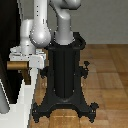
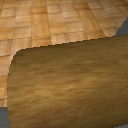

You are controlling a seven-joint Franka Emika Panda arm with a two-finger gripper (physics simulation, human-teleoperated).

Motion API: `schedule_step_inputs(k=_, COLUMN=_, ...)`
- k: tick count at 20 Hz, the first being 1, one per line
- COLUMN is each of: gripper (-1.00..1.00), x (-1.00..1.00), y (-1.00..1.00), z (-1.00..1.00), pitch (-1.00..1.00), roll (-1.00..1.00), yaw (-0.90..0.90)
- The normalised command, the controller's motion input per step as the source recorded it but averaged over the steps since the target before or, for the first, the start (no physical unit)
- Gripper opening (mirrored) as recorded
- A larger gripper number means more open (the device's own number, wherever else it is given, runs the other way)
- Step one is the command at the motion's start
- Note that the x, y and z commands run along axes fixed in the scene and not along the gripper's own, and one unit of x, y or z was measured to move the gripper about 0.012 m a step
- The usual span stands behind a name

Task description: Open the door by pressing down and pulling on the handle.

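The door (image 1: 6, 35) is a very dark upright panel at the exterior view's left edge, with pale grey posts (image 1: 3, 102) beside it. The brown handle (image 1: 17, 65) sticks out from it as a tan horizontal bar with a darker stub hanging below. My gripper (image 1: 28, 60) sits right on top of the handle's outer end, at the end of the white arm. Its fingers are not distinguishable there. In the wrist view the handle (image 2: 65, 85) fills most of the picture as a rounded wooden surface very close below the camera, and no fingers show.
The black ribbed robot pedestal (image 1: 65, 70) with splayed feet stands on the wooden floor (image 1: 107, 75) in the middle of the exterior view. A pale slab (image 1: 21, 102) rises below the handle. The floor also shows in the wrist view (image 2: 50, 20).
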Motion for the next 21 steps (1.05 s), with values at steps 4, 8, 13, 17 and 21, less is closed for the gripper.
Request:
schedule_step_inputs(k=4, gripper=-1.0, x=0.0, y=1.0, z=0.0, pitch=0.0, roll=0.0, yaw=0.0)
schedule_step_inputs(k=8, gripper=-1.0, x=0.0, y=1.0, z=0.0, pitch=0.0, roll=0.0, yaw=0.0)
schedule_step_inputs(k=13, gripper=-1.0, x=0.0, y=1.0, z=0.0, pitch=0.0, roll=0.0, yaw=0.0)
schedule_step_inputs(k=17, gripper=-1.0, x=0.0, y=0.5, z=0.0, pitch=0.0, roll=0.0, yaw=0.0)
schedule_step_inputs(k=21, gripper=-1.0, x=0.0, y=0.0, z=0.0, pitch=0.0, roll=0.0, yaw=0.0)
